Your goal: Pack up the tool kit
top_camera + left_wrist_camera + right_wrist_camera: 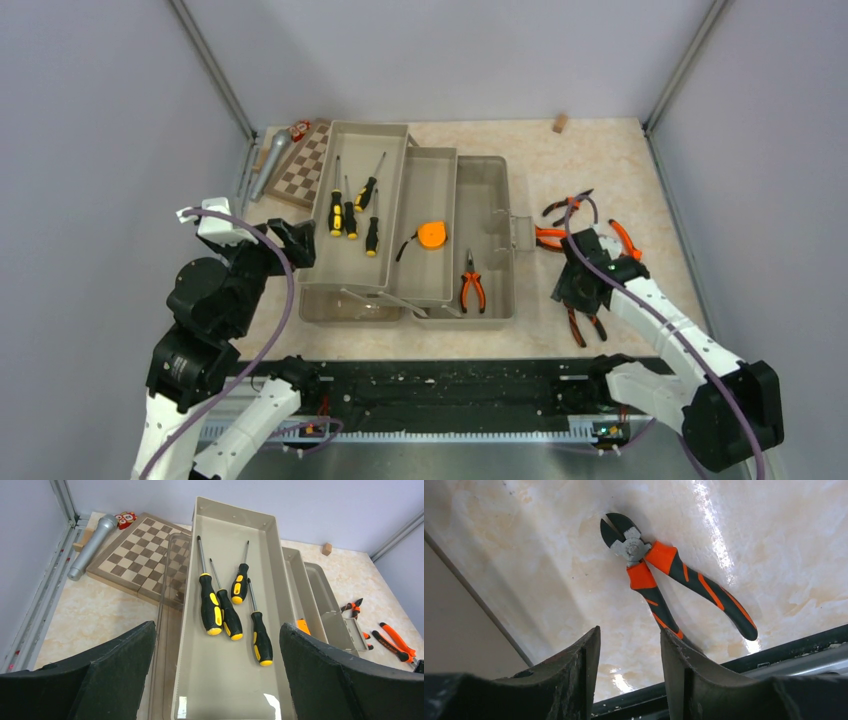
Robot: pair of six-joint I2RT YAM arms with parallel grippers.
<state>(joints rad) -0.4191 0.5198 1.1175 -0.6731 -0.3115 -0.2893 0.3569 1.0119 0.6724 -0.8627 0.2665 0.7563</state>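
The open toolbox (495, 190) stands mid-table with its beige trays (425, 170) spread left. Several yellow-black screwdrivers (350, 212) lie in the leftmost tray (225, 680); they also show in the left wrist view (211, 605). An orange tape measure (432, 235) sits in the middle tray. Orange-handled pliers (471, 288) lie in the box. My left gripper (295, 240) is open and empty over the leftmost tray's near end (217, 645). My right gripper (577, 298) is open and empty, just short of orange-handled cutters (659, 575) on the table (586, 326).
More orange-handled pliers (567, 205) (548, 237) (625, 238) lie on the table right of the box. A chessboard (303, 165) and silver microphone (270, 165) lie at the back left. A small wooden block (560, 123) sits at the back. A black rail (450, 385) runs along the near edge.
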